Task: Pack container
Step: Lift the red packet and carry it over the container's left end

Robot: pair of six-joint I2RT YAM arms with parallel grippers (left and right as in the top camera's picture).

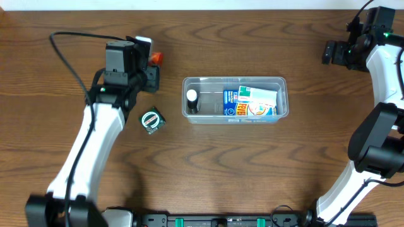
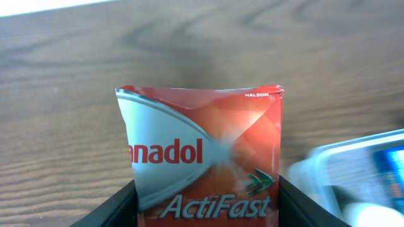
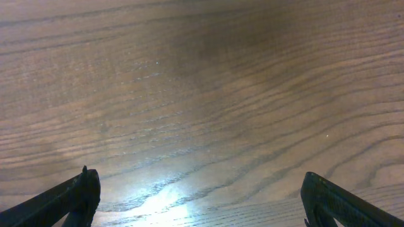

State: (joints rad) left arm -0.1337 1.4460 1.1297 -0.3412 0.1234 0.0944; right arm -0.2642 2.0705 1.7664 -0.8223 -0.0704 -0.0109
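Biggest thing first: the wooden table (image 1: pixel 252 164) fills every view. The container (image 1: pixel 235 79) sits at centre frame in the overhead, long side running left to right. The right half of it is taken up by blue-and-white boxes (image 1: pixel 252 103), and a white-capped item (image 1: pixel 191 96) stands at its left end, so the only free slot I can see is the gap between them.

Your left claw (image 1: pixel 144 58) is at the upper left of the overhead, well apart from the tub, clamped on a red Panadol pack (image 2: pixel 205 157) by its lower end, with most of the pack sticking out past the fingers. Your right claw (image 3: pixel 199 195) is parked at the upper right, spread wide over bare wood and holding nothing. A small green-labelled packet (image 1: pixel 152 121) lies on the table just left of the tub.

What I'd worry about:
- **Slipping:** with that grip on one end, the pack could pivot or slip if you swing fast.
- **Height:** come in low and the overhang clips the tub wall, and that light plastic will probably slide.
- **Aim:** drop it over the boxes instead of the gap and it likely rides up over the rim.
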